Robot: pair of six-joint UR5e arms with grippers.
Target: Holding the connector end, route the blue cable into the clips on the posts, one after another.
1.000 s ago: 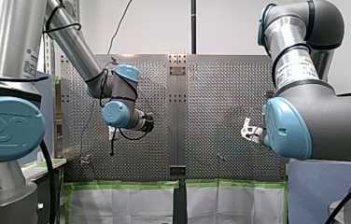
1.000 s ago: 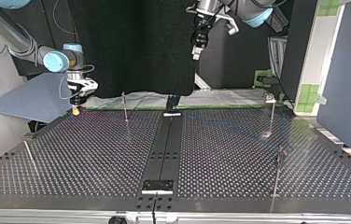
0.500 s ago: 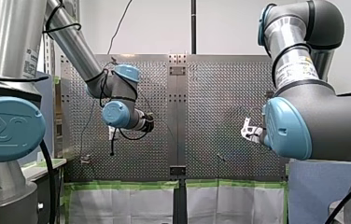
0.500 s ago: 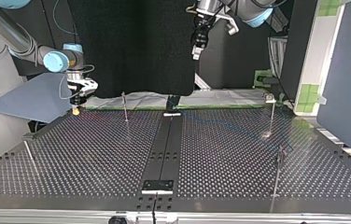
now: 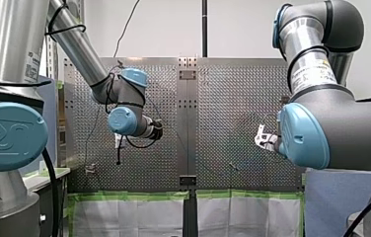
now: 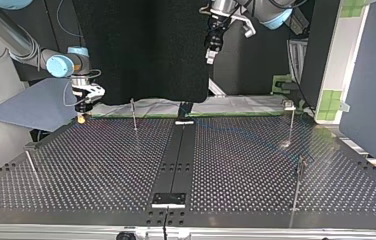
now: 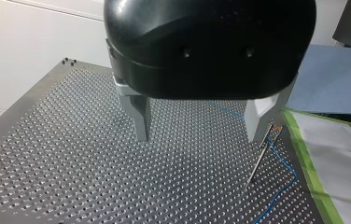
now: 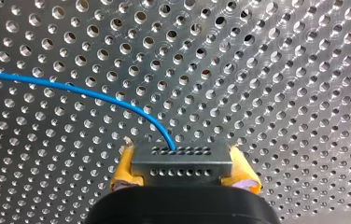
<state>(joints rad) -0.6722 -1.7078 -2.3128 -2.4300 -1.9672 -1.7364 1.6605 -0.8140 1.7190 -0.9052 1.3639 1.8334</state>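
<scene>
Top view, starting at its left: my right gripper (image 6: 81, 118) hangs low over the far corner of the perforated worktop (image 6: 101, 170), showing a yellow tip. The right wrist view has it pinching the connector (image 8: 181, 161), a small grey block with rows of holes, between yellow pads (image 8: 123, 171). The blue cable (image 8: 78, 91) leaves the block and curves away over the worktop's holes.

Moving right in the top view, a first post (image 6: 32, 170) stands near the worktop's left edge. A second post (image 6: 134, 115) stands by the far edge, a little right of that gripper. Past the dark centre strip (image 6: 176, 155), my left gripper (image 6: 210, 55) hangs high above the worktop, well apart from everything on it. Further right stand a third post (image 6: 291, 125) and, nearer the camera, a fourth post (image 6: 297, 187).

From the left wrist view, its metal fingers (image 7: 138, 119) are spread wide with nothing between them. Just beside one finger stands a clip-topped post (image 7: 259, 158). The cable runs past it and lies in a loose curve on the worktop; I cannot tell whether it sits in the clip.
</scene>
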